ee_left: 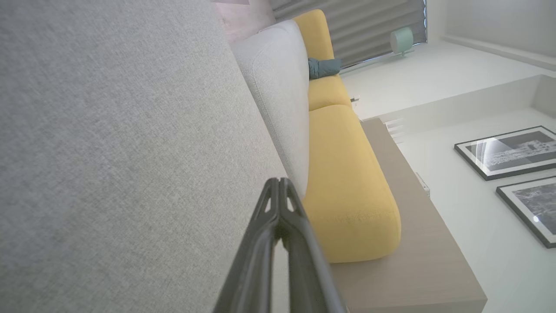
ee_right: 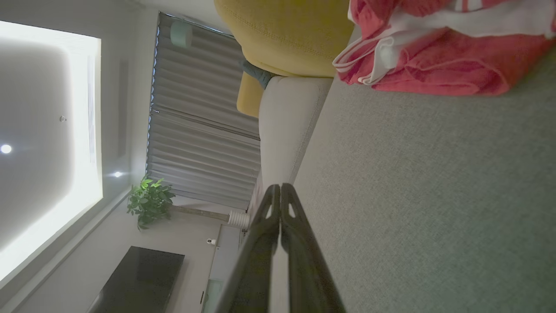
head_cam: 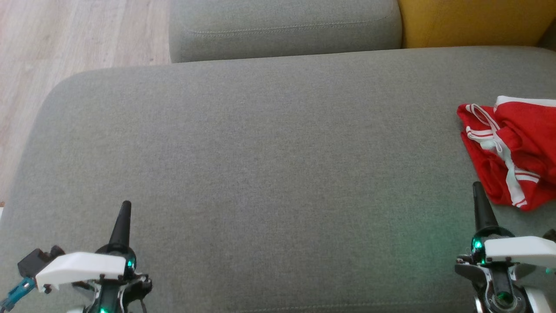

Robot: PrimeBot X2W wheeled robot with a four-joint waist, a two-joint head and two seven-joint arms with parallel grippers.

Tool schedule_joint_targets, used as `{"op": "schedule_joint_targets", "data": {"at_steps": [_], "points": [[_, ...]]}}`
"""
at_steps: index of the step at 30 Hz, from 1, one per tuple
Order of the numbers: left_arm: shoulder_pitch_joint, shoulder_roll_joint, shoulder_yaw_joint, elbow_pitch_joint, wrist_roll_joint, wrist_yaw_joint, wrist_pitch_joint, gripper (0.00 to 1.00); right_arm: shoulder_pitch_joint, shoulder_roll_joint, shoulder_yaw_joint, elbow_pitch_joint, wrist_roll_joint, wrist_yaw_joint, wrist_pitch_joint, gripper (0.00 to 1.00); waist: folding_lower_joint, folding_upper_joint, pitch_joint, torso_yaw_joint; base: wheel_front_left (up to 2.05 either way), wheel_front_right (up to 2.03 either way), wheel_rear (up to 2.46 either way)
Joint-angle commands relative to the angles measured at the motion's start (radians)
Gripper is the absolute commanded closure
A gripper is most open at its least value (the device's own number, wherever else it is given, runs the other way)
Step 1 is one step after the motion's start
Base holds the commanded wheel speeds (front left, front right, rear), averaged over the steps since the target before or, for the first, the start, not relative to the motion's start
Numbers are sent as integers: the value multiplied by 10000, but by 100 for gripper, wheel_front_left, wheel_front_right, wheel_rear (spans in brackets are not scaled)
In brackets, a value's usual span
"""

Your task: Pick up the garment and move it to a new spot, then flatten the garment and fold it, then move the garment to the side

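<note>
The left claw [head_cam: 125, 208] and right claw [head_cam: 478, 191] point forward over the grey sofa seat [head_cam: 260, 152]. Both are closed and empty. The crumpled red garment [head_cam: 512, 152] lies just beside the right claw.

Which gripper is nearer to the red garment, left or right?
Right. The right gripper has its tip close beside the near edge of the red garment; the left gripper is far off across the grey cushion.
</note>
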Motion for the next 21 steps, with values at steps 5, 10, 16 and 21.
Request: {"op": "schedule_joint_targets", "data": {"at_steps": [5,10,16,21], "points": [[-688,32,489,-245,-824,-191,193,100,-640,-206,86,-151,874,-8,70,100,0,0,-25,5,0,0,0],[-758,5,598,-211,-1389,-262,328,100,-698,-204,36,-54,1447,-8,107,100,0,0,-45,9,0,0,0],[-842,-26,728,-171,-2066,-347,490,100,-769,-202,-25,63,2133,-9,153,100,0,0,-70,14,0,0,0],[-911,-53,836,-137,-2627,-418,624,100,-827,-199,-76,159,2701,-9,192,100,0,0,-90,18,0,0,0]]}}
